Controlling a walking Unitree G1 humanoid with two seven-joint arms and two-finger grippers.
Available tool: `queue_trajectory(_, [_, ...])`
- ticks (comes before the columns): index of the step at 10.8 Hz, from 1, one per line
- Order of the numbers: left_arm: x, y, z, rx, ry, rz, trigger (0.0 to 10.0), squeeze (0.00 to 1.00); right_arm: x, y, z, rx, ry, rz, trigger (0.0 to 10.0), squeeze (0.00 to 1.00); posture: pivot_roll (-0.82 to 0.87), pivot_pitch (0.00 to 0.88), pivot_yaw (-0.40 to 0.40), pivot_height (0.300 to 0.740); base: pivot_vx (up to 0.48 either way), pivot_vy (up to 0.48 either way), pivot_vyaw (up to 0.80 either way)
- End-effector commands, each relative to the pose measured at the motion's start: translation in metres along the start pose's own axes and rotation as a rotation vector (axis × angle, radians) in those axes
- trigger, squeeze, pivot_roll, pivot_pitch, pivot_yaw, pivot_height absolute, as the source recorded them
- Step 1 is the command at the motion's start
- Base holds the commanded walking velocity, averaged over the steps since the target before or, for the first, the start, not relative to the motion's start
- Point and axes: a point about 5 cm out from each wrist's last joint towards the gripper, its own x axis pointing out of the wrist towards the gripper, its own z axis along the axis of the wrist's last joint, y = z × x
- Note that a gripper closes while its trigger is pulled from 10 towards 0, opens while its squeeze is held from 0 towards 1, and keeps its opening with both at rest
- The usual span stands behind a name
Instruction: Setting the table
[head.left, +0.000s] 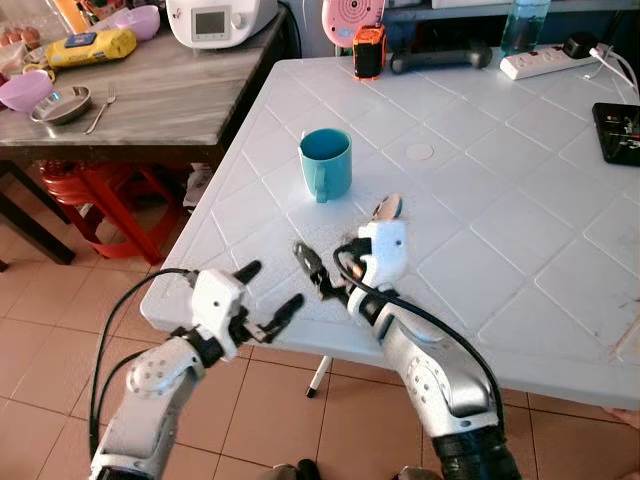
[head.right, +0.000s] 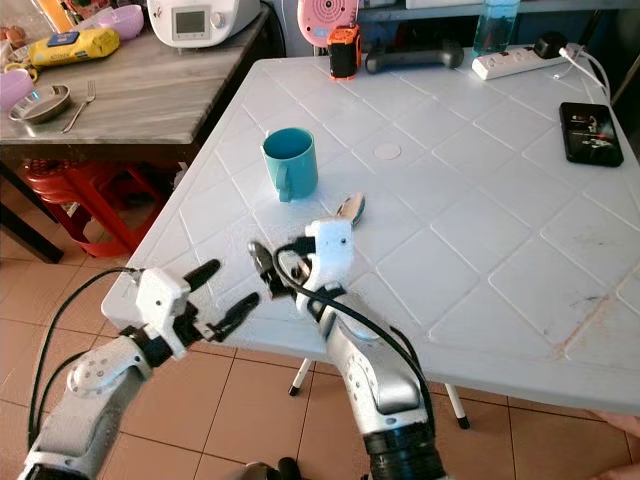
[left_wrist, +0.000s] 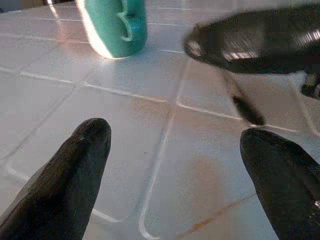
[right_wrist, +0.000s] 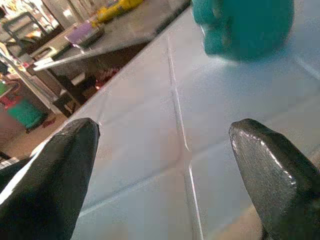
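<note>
A teal mug (head.left: 325, 160) stands upright on the white plastic table (head.left: 500, 250), handle toward the near edge. A metal spoon (head.left: 388, 207) lies on the table just behind my right wrist. My right gripper (head.left: 322, 276) hovers low over the table's near part, open and empty, fingers pointing left. In the right wrist view the mug (right_wrist: 245, 25) is ahead of its spread fingertips (right_wrist: 55, 175). My left gripper (head.left: 268, 289) is at the table's near edge, open and empty. In its wrist view the mug (left_wrist: 115, 25) stands beyond, and a right finger (left_wrist: 260, 40) crosses in front.
A wooden side table (head.left: 170, 100) on the left carries bowls (head.left: 60, 103), a fork and a yellow packet. The white table's far end holds an orange object (head.left: 369, 50), a power strip (head.left: 545, 62) and a phone (head.left: 620, 132). Red stools (head.left: 110, 195) stand on the tiled floor.
</note>
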Motion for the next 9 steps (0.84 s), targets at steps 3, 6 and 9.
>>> queue_trajectory(3, [-0.004, 0.007, 0.000, 0.025, 0.008, 0.005, 10.0, 0.00, 0.004, 0.008, -0.019, 0.115, 0.068, 0.001, 10.0, 0.00, -0.13, 0.146, 0.163, 0.740, 0.000, 0.000, 0.00])
queue_trajectory(6, [-0.002, 0.004, -0.002, 0.024, 0.005, -0.004, 10.0, 0.00, -0.004, 0.005, -0.025, 0.128, 0.092, 0.002, 10.0, 0.00, -0.13, 0.147, 0.170, 0.740, 0.000, 0.000, 0.00])
queue_trajectory(9, [0.000, 0.004, -0.002, 0.027, 0.003, -0.009, 10.0, 0.00, -0.015, -0.005, -0.023, 0.139, 0.089, -0.031, 10.0, 0.00, -0.14, 0.148, 0.174, 0.740, 0.000, 0.000, 0.00])
